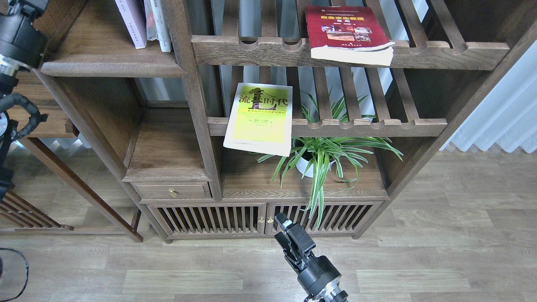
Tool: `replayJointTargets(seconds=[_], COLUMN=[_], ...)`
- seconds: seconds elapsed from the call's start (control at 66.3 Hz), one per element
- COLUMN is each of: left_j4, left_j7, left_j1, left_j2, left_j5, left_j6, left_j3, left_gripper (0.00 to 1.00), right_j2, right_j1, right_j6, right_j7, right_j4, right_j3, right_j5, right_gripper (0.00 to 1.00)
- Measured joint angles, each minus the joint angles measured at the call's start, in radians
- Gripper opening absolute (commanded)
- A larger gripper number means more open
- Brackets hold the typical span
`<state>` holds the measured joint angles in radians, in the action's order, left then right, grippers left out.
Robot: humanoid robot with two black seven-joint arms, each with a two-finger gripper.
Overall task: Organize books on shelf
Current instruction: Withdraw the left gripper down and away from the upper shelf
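A pale lavender-white book (132,23) stands upright on the solid dark-brown shelf (113,67) at the upper left. On the lower slatted rack lies a yellow-green book (258,119), flat, with its front edge hanging over the rail. The dark red book (346,31) rests flat on the upper slatted rack, also overhanging. My right gripper (289,235) hovers low in front of the cabinet doors, far below all the books. It holds nothing and its black fingers are open. Only thick parts of my left arm (16,37) show at the left edge.
White-spined books (157,25) stand beside the lavender one. A potted spider plant (323,155) sits under the lower rack (377,126). A small drawer (172,192) and slatted cabinet doors (260,218) lie below. A wooden side stand (50,126) is at the left, and a curtain (503,113) at the right.
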<state>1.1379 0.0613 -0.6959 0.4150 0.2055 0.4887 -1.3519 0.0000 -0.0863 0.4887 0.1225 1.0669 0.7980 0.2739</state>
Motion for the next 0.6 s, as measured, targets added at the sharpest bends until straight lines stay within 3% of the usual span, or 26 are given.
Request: replayJointTargets(seconds=[0.166,0.392,0.603], left_j4=[0.040,0.086,0.115], left_j7=[-0.001,-0.005,-0.006], left_j1=[0.041,0.102,0.210], left_j2=[0.001,0.001,-0.033], left_j5=[-0.005,-0.009,-0.019], left_j6=[0.000,0.000,0.000], left_j3=[-0.001,-0.004,0.002], left_gripper=[0.81,0.83,0.84], right_j2=[0.000,0.000,0.000], right_j1=[0.006,0.012,0.018], right_j6=[0.000,0.000,0.000], right_j7=[0.011,0.064,0.071], right_j4=[-0.004,-0.019,-0.024], right_j3=[0.000,0.002,0.009], right_j5=[0.007,0.009,0.031], right_gripper=[0.99,0.99,0.99])
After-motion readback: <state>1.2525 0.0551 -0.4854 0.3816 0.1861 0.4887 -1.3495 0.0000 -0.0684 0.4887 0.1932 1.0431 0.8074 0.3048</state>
